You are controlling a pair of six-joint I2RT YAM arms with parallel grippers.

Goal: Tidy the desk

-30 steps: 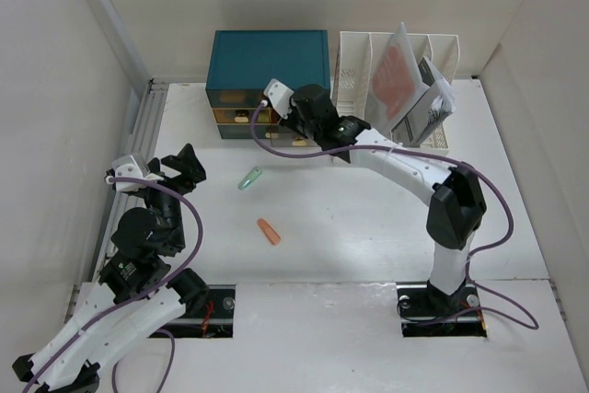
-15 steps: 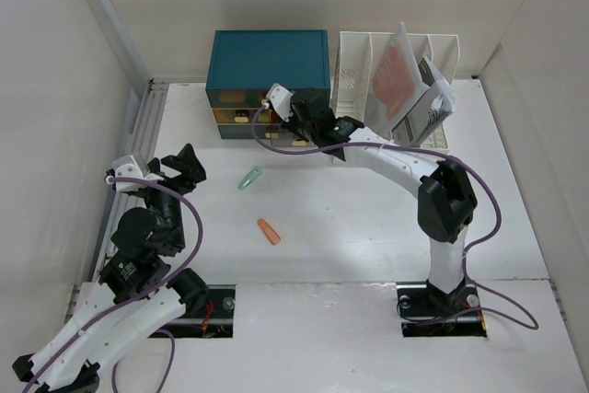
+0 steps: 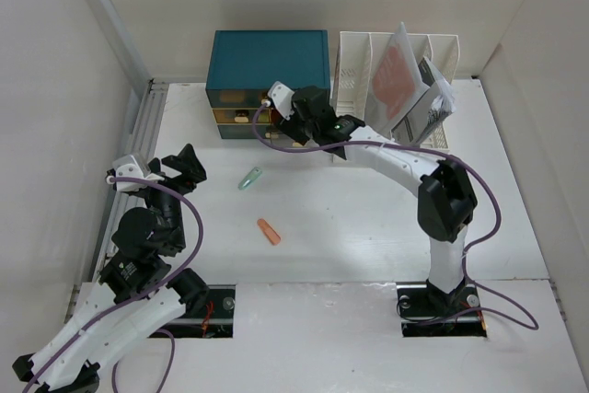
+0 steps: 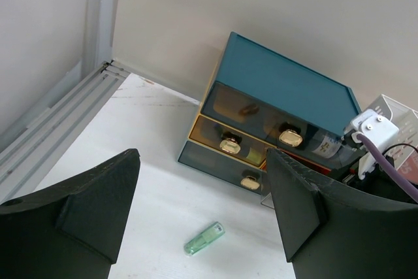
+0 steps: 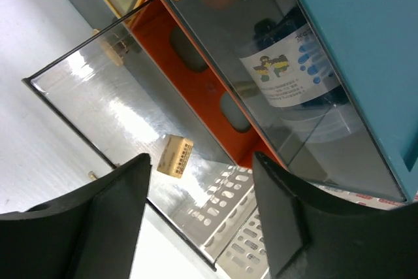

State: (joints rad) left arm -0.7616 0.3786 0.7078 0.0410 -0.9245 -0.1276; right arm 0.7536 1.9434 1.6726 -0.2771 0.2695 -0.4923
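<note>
Right gripper (image 3: 293,122): jaws apart, empty, over open clear drawer (image 5: 78,89) of the drawer unit (image 3: 267,60). Green tube (image 3: 249,179) lies loose at its 7 o'clock. Risk: if you withdraw low, a finger may snag the drawer wall and drag the unit.

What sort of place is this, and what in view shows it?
Probably a robotics lab's mock desk: a white table boxed in by plain panels, a teal drawer unit and file rack at the back, a left arm and right arm bolted at its near edge.
</note>
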